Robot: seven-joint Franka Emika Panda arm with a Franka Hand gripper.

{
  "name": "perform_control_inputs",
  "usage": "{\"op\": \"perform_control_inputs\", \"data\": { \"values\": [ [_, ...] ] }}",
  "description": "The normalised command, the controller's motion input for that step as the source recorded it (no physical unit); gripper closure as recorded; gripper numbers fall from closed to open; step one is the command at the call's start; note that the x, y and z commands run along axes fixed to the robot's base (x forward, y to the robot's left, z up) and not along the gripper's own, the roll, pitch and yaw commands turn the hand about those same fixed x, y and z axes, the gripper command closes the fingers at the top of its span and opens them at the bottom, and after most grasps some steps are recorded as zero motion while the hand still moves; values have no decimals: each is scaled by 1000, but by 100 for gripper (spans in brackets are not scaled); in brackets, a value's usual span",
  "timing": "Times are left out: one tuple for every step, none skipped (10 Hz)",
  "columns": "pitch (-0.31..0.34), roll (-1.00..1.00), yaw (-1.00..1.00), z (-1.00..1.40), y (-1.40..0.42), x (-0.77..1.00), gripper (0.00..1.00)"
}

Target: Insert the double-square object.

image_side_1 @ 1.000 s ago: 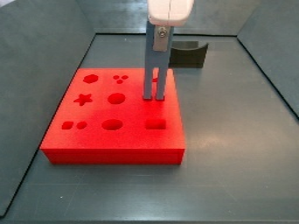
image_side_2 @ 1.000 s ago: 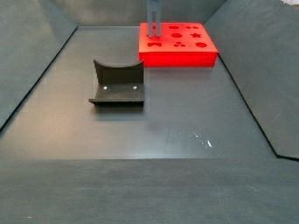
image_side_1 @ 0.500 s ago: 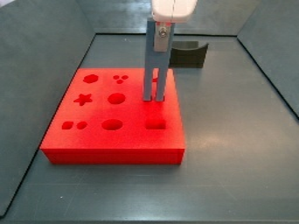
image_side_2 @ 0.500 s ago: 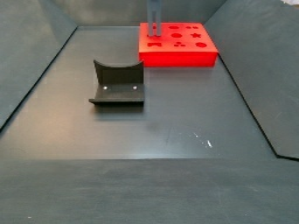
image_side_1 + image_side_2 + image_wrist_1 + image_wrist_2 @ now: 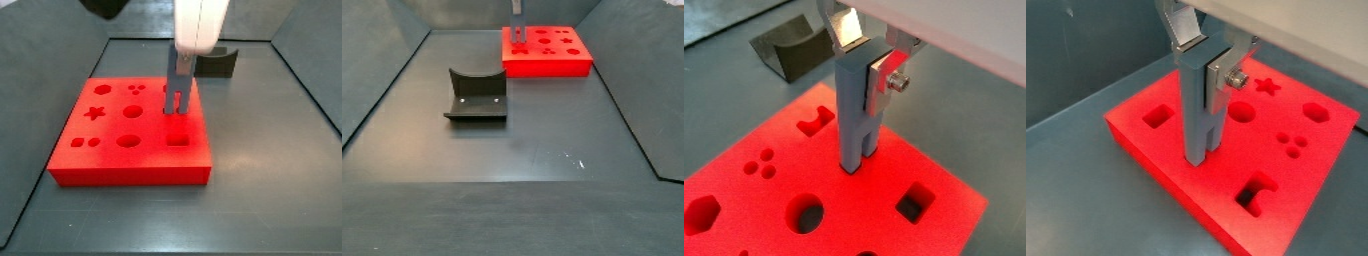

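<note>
Gripping double-square object (image 5: 858, 110) upright, claw (image 5: 867, 62) vertical over red block (image 5: 764, 210).

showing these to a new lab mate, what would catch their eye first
The bright red block with shaped holes stands out against the dark floor. Above it the gripper holds the upright double-square object, whose two prongs meet the block's top in both wrist views. Apart from the block, a dark U-shaped holder sits alone on the floor in a side view.
</note>
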Motion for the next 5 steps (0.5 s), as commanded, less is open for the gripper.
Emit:
{"op": "perform_control_inputs", "data": {
  "values": [
    [-30, -29, -66, -457, 0, 0, 100],
    [-1, 0, -31, -300, 0, 0, 100],
    [-37, 0, 0, 0, 0, 0, 100],
    [-6, 0, 0, 0, 0, 0, 100],
    [0, 0, 0, 0, 0, 0, 100]
  ]
}}
